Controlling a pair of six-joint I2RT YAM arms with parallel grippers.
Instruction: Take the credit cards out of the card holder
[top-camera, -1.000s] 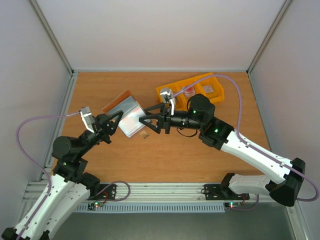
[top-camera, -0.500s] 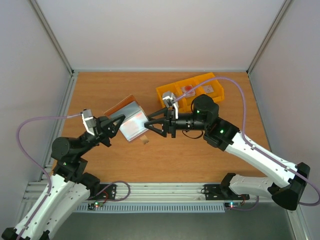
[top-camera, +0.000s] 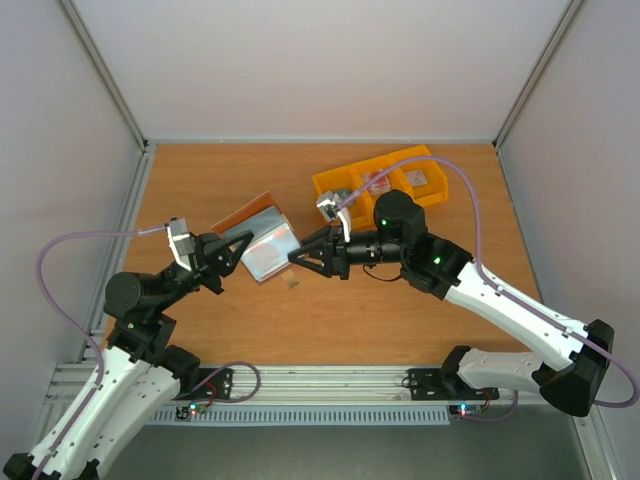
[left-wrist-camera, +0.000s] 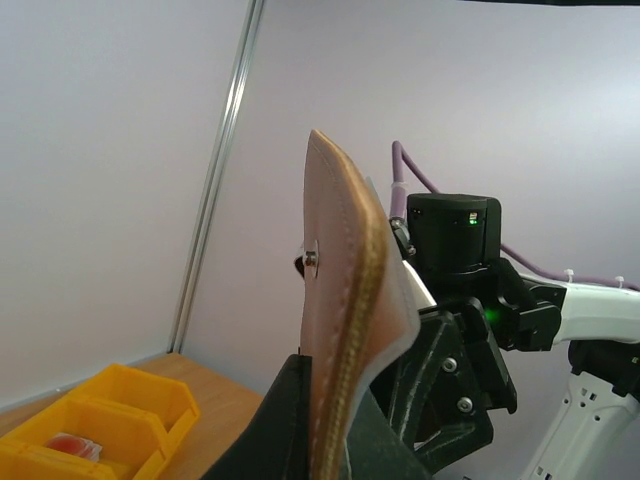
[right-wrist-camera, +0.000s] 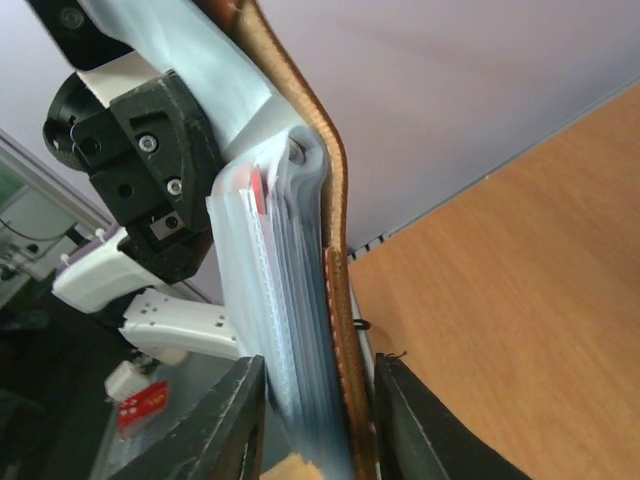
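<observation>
While L-held, card holder (top-camera: 262, 243) sits btwn R fingers (right-wrist-camera: 232, 425).

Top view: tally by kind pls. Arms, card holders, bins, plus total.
arms: 2 (left arm, right arm)
card holder: 1
bin: 1
total: 4

place: robotics lab test cell | signs: white enclosure walls (top-camera: 320, 60), aluminium base rail (top-camera: 330, 381), robot arms (top-camera: 505, 303)
</observation>
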